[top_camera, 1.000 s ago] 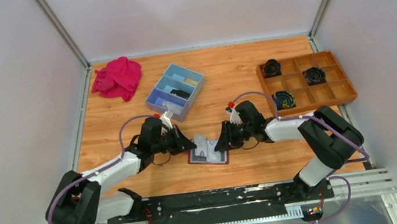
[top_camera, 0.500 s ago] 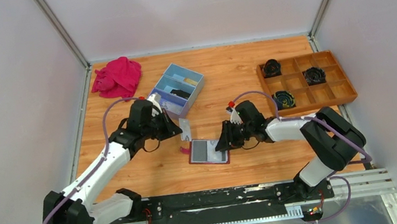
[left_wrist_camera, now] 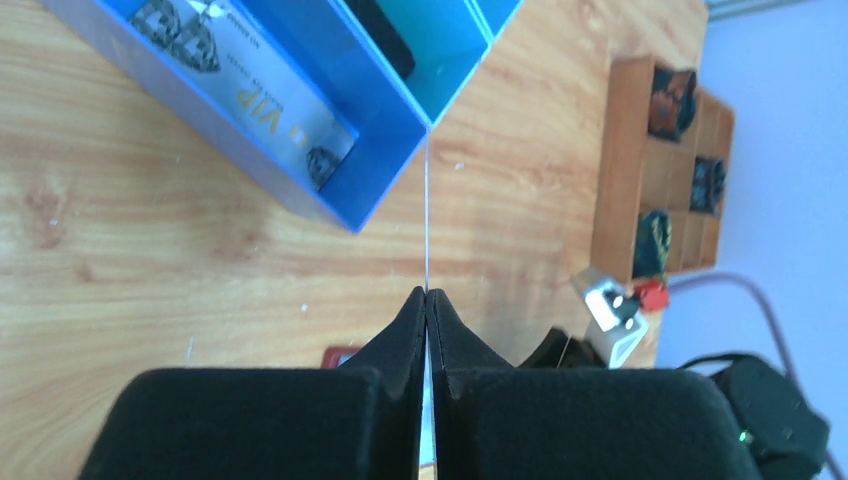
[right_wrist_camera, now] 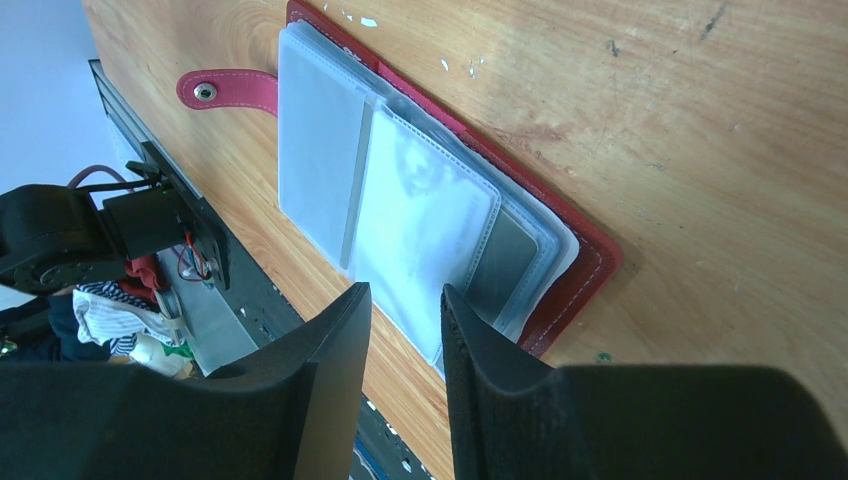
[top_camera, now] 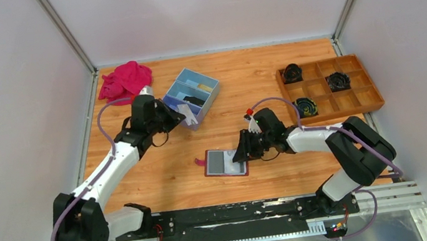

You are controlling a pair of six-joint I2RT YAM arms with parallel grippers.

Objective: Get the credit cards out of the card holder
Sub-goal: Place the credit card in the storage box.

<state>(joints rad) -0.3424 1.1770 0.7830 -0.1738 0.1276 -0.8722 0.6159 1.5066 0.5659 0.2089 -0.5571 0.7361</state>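
Judging the credit card [left_wrist_camera: 427, 220] light, stiff and slick, I had the left gripper [left_wrist_camera: 427, 293] clenched on its edge; right gripper [right_wrist_camera: 403, 296] parted at the card holder [right_wrist_camera: 595, 262].

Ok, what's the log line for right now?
left gripper: shut on credit card, at blue box | right gripper: open, at card holder

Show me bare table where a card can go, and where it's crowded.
Free: wood between the blue box and wooden tray; also the strip between card holder and near rail. Crowded: the box's near end, under the left gripper.
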